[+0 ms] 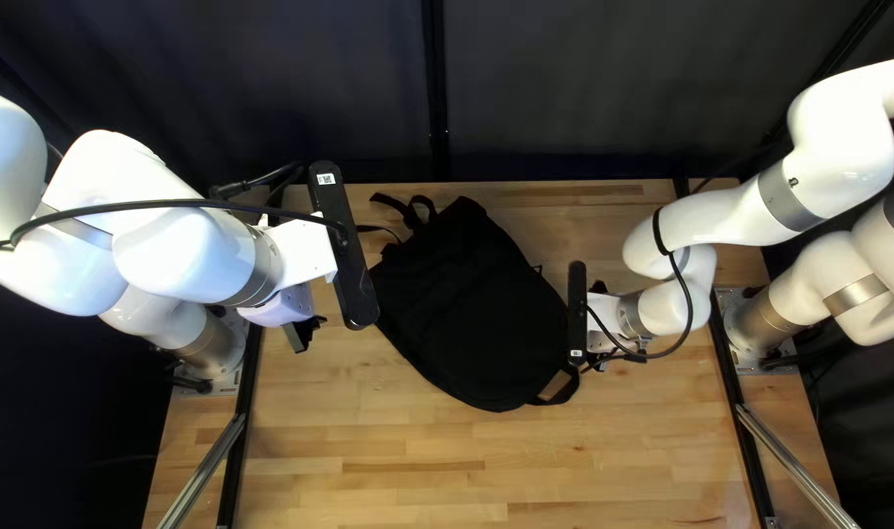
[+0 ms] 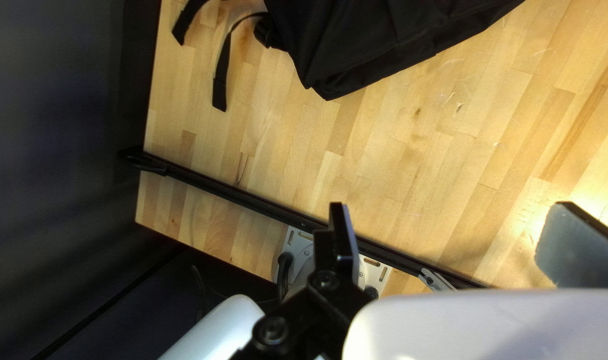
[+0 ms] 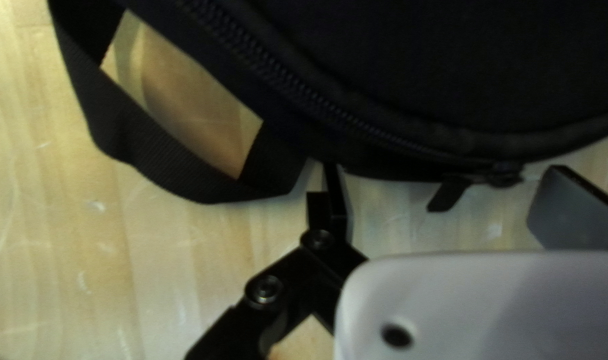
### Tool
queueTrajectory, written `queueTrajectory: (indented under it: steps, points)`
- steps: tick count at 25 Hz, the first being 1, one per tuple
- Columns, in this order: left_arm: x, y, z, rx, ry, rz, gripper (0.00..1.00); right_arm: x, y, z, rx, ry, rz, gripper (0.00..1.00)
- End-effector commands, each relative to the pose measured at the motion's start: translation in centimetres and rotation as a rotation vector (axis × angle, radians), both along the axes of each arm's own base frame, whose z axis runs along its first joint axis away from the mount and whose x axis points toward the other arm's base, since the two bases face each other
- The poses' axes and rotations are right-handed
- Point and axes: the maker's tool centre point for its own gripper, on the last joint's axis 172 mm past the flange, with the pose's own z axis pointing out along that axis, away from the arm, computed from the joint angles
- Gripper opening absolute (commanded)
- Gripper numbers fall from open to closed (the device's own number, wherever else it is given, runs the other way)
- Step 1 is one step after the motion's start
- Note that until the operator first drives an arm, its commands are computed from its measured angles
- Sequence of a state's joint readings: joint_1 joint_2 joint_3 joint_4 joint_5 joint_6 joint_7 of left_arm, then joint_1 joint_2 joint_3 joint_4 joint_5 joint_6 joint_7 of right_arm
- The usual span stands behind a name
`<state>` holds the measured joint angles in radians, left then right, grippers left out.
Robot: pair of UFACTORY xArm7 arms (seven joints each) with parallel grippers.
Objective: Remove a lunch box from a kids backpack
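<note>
One black backpack (image 1: 471, 309) lies on the desk (image 1: 604, 470), nearer its far edge.
Two sets of jaws, on the left gripper (image 1: 304, 334) and the right gripper (image 1: 600, 343), stand spread wide, holding nothing.

Apparent blur, right wrist view.
</note>
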<state>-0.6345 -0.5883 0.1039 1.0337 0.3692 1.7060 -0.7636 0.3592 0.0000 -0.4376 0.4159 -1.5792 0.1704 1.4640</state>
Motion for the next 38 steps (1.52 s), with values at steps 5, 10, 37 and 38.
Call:
queueTrajectory:
  steps: [5, 10, 37, 38]
  points:
    - [0.0, 0.0, 0.0, 0.0, 0.0, 0.0, 1.0, -0.4, 0.7, -0.3, 0.004, 0.012, 0.042, 0.01]
    - [0.0, 0.0, 0.0, 0.0, 0.0, 0.0, 1.0, -0.3, 1.1, 0.1, 0.002, 0.016, 0.047, 0.03]
    - [0.0, 0.0, 0.0, 0.0, 0.0, 0.0, 1.0, -6.5, -11.1, 5.3, 0.013, 0.176, -0.076, 0.03]
    - [0.0, 0.0, 0.0, 0.0, 0.0, 0.0, 1.0, -6.6, -11.5, 5.8, 0.012, 0.183, -0.082, 0.03]
